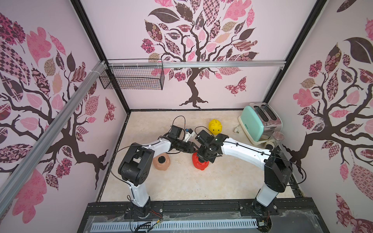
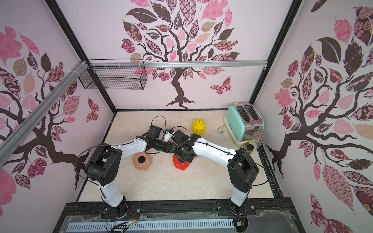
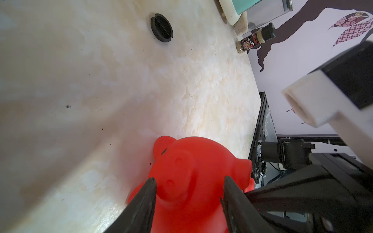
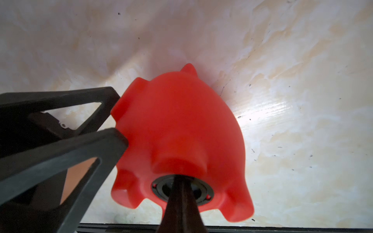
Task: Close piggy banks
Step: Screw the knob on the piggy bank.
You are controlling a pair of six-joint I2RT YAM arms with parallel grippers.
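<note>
The red pig (image 4: 177,125) is held belly-up, clamped at the head between the left gripper's (image 3: 189,180) jaws, under the right gripper (image 4: 179,181), whose tips, pressed together, are set into the plug (image 4: 203,193) in its belly hole. Opening the right gripper seems needed next. Behind the left gripper, the peach pig (image 1: 156,164) is seen plugged; ahead, a spare plug (image 3: 161,27) is left lying.

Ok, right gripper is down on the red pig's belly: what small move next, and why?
Probably a short opening of the right gripper to let go of the black plug. Its shut tips sit in the plug, which looks seated in the belly hole of the red piggy bank, and the left gripper braces the pig's head.
</note>
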